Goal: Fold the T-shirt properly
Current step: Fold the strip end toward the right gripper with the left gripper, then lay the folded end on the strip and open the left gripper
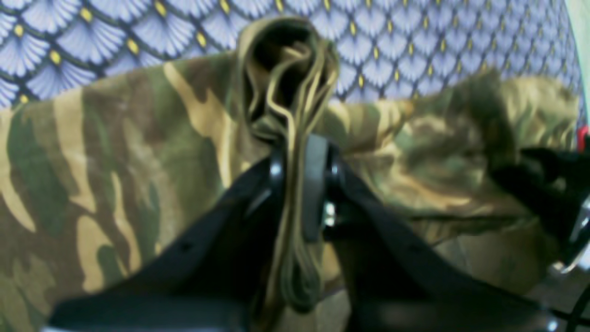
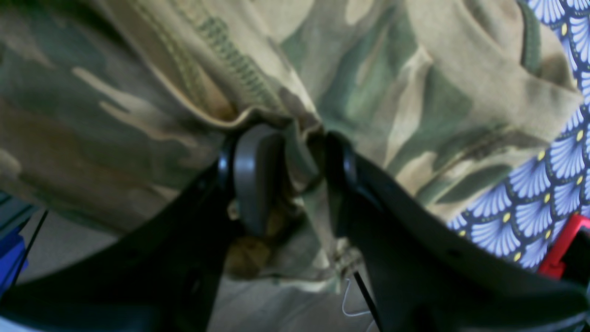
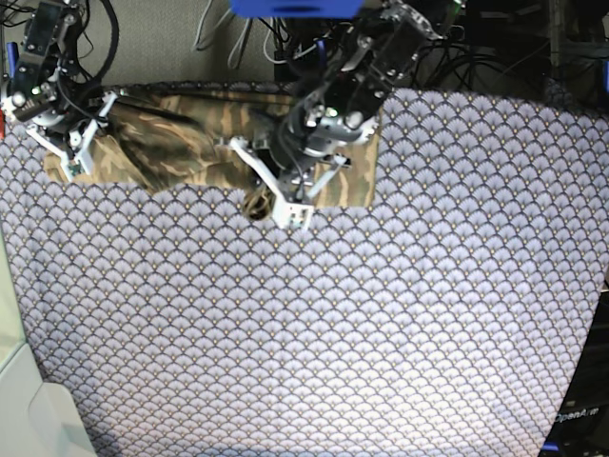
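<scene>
At the far edge of the tabletop (image 3: 381, 314) the T-shirt (image 3: 181, 143) lies bunched, its long axis running side to side between both arms. The left gripper (image 1: 297, 184) has its jaws clamped on a gathered fold; the right gripper (image 2: 302, 177) is part open at the cloth's other end.

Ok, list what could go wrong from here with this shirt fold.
1. The left gripper pinches a thin gathered fold of the T-shirt, so pulling may drag a crumpled lump, not a flat edge.
2. The right gripper has only loose cloth between its part-open pads; it might slip out.
3. The shirt lies at the far edge of the table cloth; slack could slide off the back.
</scene>
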Tool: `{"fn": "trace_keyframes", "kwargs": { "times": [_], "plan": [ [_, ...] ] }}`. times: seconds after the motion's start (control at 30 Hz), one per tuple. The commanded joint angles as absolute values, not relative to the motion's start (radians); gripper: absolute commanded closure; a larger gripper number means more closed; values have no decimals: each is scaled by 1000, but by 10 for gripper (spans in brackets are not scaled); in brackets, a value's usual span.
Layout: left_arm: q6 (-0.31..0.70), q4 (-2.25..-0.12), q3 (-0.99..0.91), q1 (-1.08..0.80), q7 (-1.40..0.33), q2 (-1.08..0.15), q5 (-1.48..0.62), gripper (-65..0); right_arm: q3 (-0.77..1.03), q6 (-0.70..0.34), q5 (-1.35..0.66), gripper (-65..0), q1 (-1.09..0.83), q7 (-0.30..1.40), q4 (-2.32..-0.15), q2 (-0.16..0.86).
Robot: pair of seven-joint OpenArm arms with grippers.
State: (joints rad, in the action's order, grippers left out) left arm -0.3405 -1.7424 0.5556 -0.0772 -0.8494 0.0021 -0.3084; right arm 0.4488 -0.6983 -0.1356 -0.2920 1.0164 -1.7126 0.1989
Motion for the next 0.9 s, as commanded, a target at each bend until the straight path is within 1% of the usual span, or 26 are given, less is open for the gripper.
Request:
{"fn": "trace_keyframes", "kwargs": {
  "times": [0.0, 0.17, 0.53, 0.7, 0.87],
  "plan": [
    [-331, -1761, 561, -62, -837, 27, -320, -9, 449, -698, -136, -222, -295, 1020, -1719, 205],
    [-331, -1761, 621, -41, -837, 24, -312, -9, 449, -698, -136, -222, -295, 1020, -1719, 205],
    [-325, -1733, 624, -33, -839, 22, -321, -9, 449, -698, -136, -222, -295, 1020, -1719, 205],
    [-325, -1736, 677, -28, -839, 4, -321, -9, 449, -698, -136, -222, -295, 1020, -1719, 205],
    [-325, -1735, 674, -28, -839, 2, -321, -9, 449, -698, -136, -222, -295, 1020, -1719, 205]
  ]
}}
